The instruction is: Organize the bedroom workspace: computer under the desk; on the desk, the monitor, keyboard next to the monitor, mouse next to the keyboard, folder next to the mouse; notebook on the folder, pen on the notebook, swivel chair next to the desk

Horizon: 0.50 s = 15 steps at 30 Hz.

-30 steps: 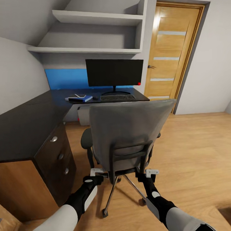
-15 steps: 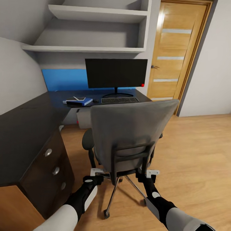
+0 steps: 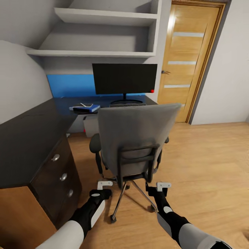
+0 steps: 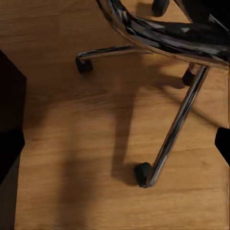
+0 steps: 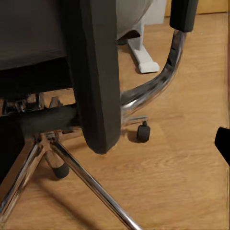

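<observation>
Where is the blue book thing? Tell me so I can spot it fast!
Find the big black monitor on the dark desk. To its left, before the blue wall panel, lies a flat blue stack. It is the desk's sole blue item.

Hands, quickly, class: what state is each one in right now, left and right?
Left hand: holds nothing, short of the swivel chair; open or closed cannot be told.
Right hand: the same, holding nothing, state unclear.
</observation>
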Tool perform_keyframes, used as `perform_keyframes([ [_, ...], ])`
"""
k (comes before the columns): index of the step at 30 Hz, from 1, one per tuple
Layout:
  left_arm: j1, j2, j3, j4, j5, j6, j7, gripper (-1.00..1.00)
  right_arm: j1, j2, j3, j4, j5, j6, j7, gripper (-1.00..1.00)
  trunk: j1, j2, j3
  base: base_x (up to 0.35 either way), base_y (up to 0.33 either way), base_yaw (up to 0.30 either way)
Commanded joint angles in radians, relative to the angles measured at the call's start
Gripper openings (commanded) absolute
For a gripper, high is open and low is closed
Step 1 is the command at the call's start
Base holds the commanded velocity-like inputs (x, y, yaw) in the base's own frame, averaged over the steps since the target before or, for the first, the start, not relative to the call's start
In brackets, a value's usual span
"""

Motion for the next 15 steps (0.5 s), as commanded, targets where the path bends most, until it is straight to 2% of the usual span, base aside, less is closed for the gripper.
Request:
perform_keyframes([
  [1,0.000,0.000,-0.004,-0.001,0.010,0.003,0.008,1.00,-0.001,0.000,0.009,0.000,-0.003,-0.002,-0.008,1.00,-0.001,0.000,-0.001,-0.294,-0.176,0.000],
  [4,0.000,0.000,-0.004,-0.001,0.010,0.003,0.009,1.00,-0.001,0.000,0.009,0.000,-0.003,-0.002,-0.008,1.00,-0.001,0.000,-0.001,-0.230,-0.232,0.000],
  [8,0.000,0.000,-0.007,0.018,0.010,-0.009,0.008,1.00,-0.001,0.000,0.012,0.000,0.004,-0.002,-0.008,1.00,-0.001,0.000,-0.001,-0.034,-0.325,0.000],
  [9,0.000,0.000,-0.011,0.028,0.010,-0.035,0.007,1.00,-0.001,0.001,0.013,0.001,0.020,-0.002,-0.008,1.00,-0.001,0.000,-0.001,-0.006,-0.195,0.000],
  [12,0.000,0.000,-0.019,0.037,0.010,-0.086,0.006,1.00,-0.001,0.008,0.014,0.001,0.040,-0.002,-0.009,1.00,-0.001,0.000,-0.001,-0.003,-0.085,0.000],
  [15,0.000,0.000,-0.021,0.039,0.010,-0.101,0.006,1.00,-0.001,0.028,0.014,0.002,0.046,-0.002,-0.010,1.00,-0.001,0.000,-0.001,-0.001,-0.025,0.002],
])
